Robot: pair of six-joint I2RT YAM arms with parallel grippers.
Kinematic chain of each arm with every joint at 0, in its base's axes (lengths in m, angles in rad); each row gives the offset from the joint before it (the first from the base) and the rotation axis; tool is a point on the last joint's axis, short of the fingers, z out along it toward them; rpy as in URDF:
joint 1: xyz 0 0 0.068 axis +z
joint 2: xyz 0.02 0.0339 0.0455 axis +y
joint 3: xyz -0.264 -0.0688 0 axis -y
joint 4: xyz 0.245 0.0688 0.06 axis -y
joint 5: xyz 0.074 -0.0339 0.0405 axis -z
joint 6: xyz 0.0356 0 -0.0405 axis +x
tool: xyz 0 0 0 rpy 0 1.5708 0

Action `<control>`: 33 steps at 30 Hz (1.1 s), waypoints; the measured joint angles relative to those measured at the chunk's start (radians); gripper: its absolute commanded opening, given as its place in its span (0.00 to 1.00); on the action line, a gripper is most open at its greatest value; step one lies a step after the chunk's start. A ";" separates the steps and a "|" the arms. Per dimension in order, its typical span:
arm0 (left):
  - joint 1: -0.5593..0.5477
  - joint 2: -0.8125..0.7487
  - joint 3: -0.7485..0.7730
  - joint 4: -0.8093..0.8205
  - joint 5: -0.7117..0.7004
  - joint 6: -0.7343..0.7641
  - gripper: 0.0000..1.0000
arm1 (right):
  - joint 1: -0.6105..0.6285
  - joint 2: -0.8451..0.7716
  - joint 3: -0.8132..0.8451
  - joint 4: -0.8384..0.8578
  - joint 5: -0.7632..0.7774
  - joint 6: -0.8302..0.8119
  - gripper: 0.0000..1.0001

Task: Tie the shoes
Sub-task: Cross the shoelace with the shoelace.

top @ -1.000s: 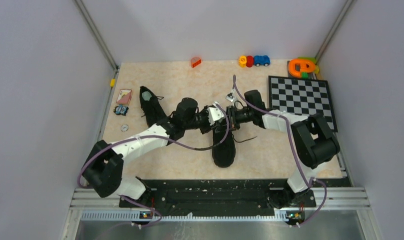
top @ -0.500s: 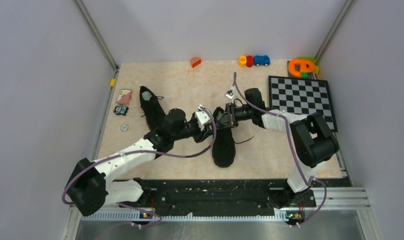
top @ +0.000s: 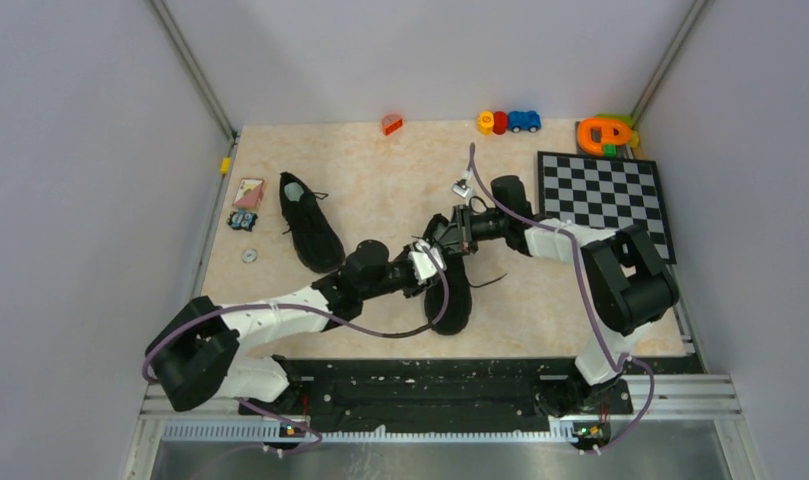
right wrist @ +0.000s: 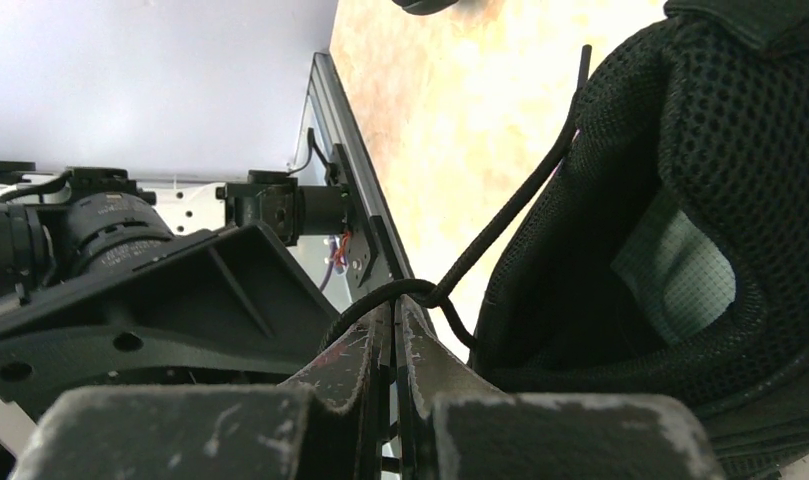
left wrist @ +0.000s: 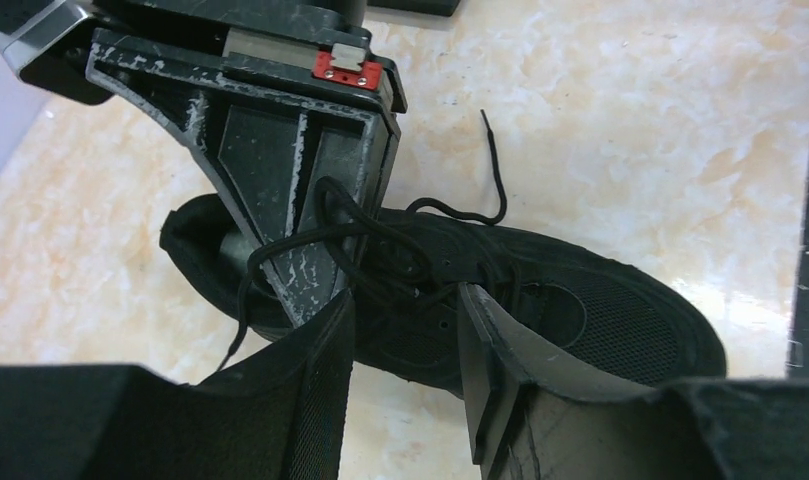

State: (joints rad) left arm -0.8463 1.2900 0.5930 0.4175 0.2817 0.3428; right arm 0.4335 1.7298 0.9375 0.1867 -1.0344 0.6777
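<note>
One black shoe point(top: 454, 302) lies mid-table, toe toward the near edge; the other shoe point(top: 310, 225) lies apart at the left. My right gripper point(top: 443, 233) hangs over the middle shoe's heel opening, shut, with a black lace point(right wrist: 510, 215) bent taut over its tips point(right wrist: 395, 303) and running to the shoe point(right wrist: 700, 180). My left gripper point(top: 437, 263) is at that shoe's left side, open, nothing between its fingers point(left wrist: 405, 315). In the left wrist view the shoe point(left wrist: 580, 310) lies beyond them, a lace loop point(left wrist: 380, 225) draped round the right gripper's fingers point(left wrist: 280, 170).
A checkerboard point(top: 605, 190) lies at the right. Toy cars point(top: 507, 122), an orange and green toy point(top: 605, 133) and a red block point(top: 392, 124) line the far edge. A card point(top: 248, 192), a small blue toy point(top: 243, 221) and a washer point(top: 249, 256) sit at the left.
My left gripper has drawn back from the right gripper toward the near edge, down along the shoe's left side, and its jaws have spread wider. The right gripper stays shut.
</note>
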 measured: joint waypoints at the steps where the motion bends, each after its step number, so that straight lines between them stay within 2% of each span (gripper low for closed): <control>1: -0.008 0.009 -0.004 0.017 -0.016 0.011 0.46 | 0.000 0.000 0.000 0.000 0.000 0.000 0.00; 5: -0.031 0.042 -0.025 0.089 -0.068 0.061 0.42 | -0.002 0.000 0.000 0.000 0.005 0.000 0.00; 9: -0.040 0.059 -0.026 0.118 -0.110 0.090 0.27 | -0.006 0.000 0.000 0.004 0.008 -0.001 0.00; 15: -0.042 0.080 -0.026 0.154 -0.152 0.113 0.18 | -0.007 0.000 0.000 0.007 0.019 -0.001 0.00; 22: -0.045 0.092 -0.021 0.162 -0.179 0.119 0.01 | -0.009 0.000 0.000 0.007 0.019 -0.001 0.00; 25: -0.045 0.090 -0.018 0.150 -0.180 0.121 0.04 | -0.009 0.000 0.000 0.007 0.019 -0.001 0.00; 26: -0.045 0.087 -0.018 0.141 -0.181 0.121 0.08 | -0.009 0.000 0.000 0.006 0.018 -0.001 0.00; 28: -0.045 0.072 -0.018 0.114 -0.182 0.122 0.23 | -0.009 0.000 0.000 0.004 0.014 -0.001 0.00; 29: -0.045 0.063 -0.018 0.101 -0.182 0.126 0.26 | -0.009 0.000 0.000 0.002 0.012 -0.001 0.00; 33: -0.045 -0.002 -0.019 0.032 -0.174 0.121 0.28 | -0.009 0.000 0.001 -0.006 0.009 -0.004 0.00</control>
State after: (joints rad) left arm -0.8909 1.2881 0.5743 0.4500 0.1074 0.4633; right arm 0.4244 1.7294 0.9382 0.1810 -1.0252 0.6739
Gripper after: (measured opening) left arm 0.279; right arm 0.013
